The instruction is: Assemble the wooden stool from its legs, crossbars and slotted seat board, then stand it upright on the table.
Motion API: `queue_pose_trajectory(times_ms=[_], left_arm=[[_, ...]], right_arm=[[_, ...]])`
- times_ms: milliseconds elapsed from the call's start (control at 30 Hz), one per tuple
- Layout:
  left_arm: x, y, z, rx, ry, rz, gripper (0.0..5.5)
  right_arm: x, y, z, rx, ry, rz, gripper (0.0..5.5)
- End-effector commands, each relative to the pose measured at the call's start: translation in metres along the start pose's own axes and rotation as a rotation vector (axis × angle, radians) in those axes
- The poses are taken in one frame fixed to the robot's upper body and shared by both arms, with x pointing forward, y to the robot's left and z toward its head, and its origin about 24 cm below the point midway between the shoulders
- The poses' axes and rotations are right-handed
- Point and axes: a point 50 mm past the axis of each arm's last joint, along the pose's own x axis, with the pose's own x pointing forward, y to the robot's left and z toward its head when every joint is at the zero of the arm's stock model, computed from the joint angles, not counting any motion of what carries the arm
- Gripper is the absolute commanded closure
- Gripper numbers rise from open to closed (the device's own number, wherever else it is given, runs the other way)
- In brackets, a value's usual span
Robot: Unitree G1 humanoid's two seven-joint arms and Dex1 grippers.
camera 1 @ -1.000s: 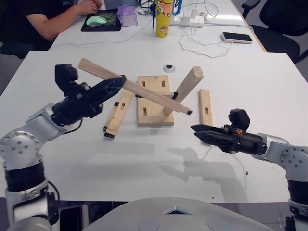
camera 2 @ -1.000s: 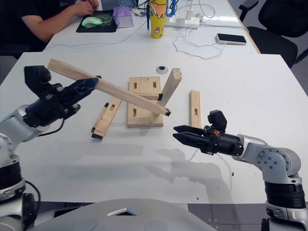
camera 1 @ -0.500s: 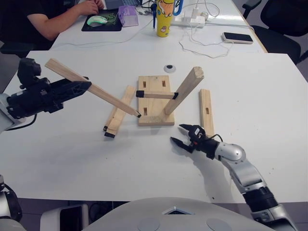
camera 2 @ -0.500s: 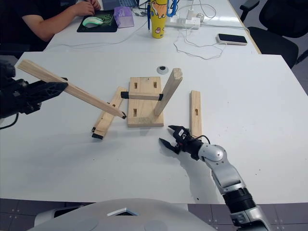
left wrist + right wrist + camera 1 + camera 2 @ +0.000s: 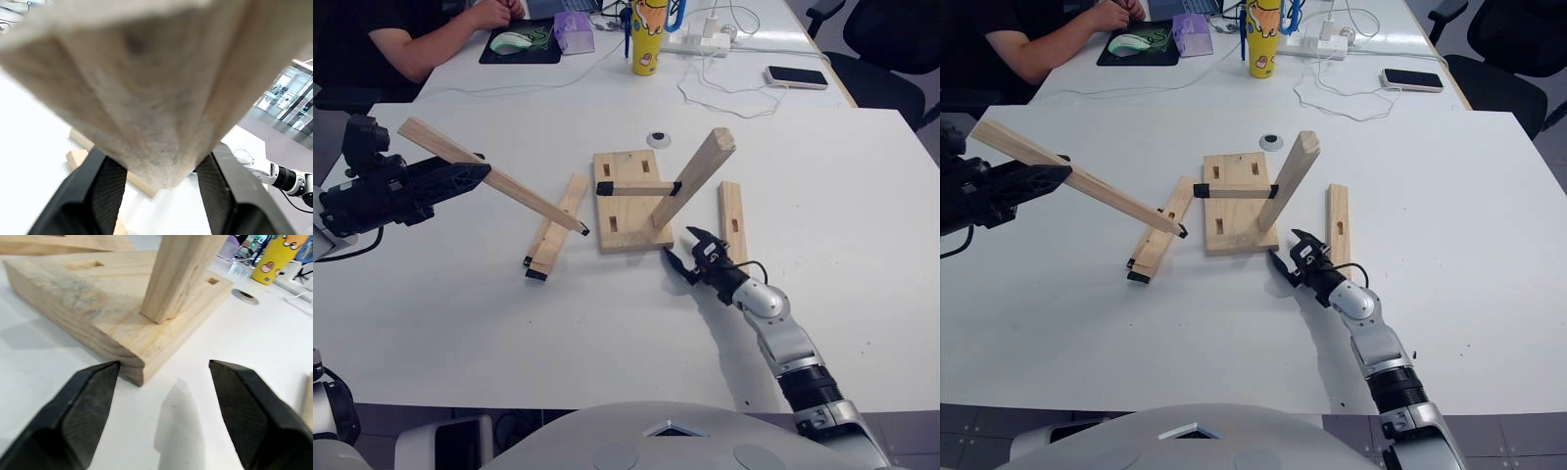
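Clamping a long wooden leg (image 5: pixel 524 196) in the left gripper (image 5: pixel 470 174), with both black fingers (image 5: pixel 110 191) pressed tight against its sides. Holds it off the table (image 5: pixel 862 196) at a slant, with the black-capped end lower and out ahead of the fingertips, close to two more wooden pieces (image 5: pixel 553 235) lying side by side on the table.

Hovers the right gripper (image 5: pixel 679 245) low over the table, with jaws spread wide and nothing between them. Faces the near corner of the slotted seat board (image 5: pixel 626 227), just ahead of the fingertips. Cannot tell whether one finger (image 5: pixel 90 396) touches the board's edge or stops just short of it.

Finds a second leg (image 5: pixel 697 174) plugged into the board just beyond that corner, tilted rather than upright. Carries a crossbar (image 5: pixel 636 188) with black ends, joined to that leg about halfway up and running level above the board, away from the right gripper's fingertips.

Lies flat just beside the right gripper, on the side away from the board: another slotted piece (image 5: pixel 731 217).

Farther off, well beyond both grippers: a small round disc (image 5: pixel 656 139), then a yellow cup (image 5: pixel 645 39) and a phone (image 5: pixel 795 75).
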Motion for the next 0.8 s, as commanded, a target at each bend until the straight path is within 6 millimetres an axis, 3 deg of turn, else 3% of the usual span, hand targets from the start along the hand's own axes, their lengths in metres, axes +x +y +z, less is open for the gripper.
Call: queue_pose_trajectory(times_ms=[33,133,200,267,367,533,667,800], left_arm=[[0.000,0.003,0.002,0.016,-0.027,0.018,3.47],[0.001,0.005,0.000,0.033,-0.051,0.049,3.47],[0.004,0.012,-0.001,0.102,-0.061,0.143,3.47],[0.009,0.015,-0.002,0.177,-0.041,0.190,3.47],[0.024,0.012,-0.003,0.295,0.000,0.187,3.47],[0.045,0.004,0.000,0.435,0.018,0.146,3.47],[0.061,-0.001,0.002,0.491,0.025,0.062,3.47],[0.067,0.002,0.003,0.514,0.075,0.017,3.47]], right_arm=[[-0.011,-0.028,-0.009,-0.038,0.061,-0.137,2.10],[-0.011,-0.042,-0.003,-0.064,0.041,-0.217,2.10],[-0.008,-0.039,0.006,0.002,-0.026,-0.182,2.10],[-0.010,-0.026,0.015,0.126,-0.106,-0.075,2.10],[-0.017,-0.001,0.025,0.411,-0.178,0.110,2.52],[-0.005,0.028,0.039,0.641,-0.181,0.173,3.31],[0.020,0.042,0.043,0.674,-0.151,0.085,3.93],[0.037,0.066,0.049,0.616,-0.118,0.167,4.57]])
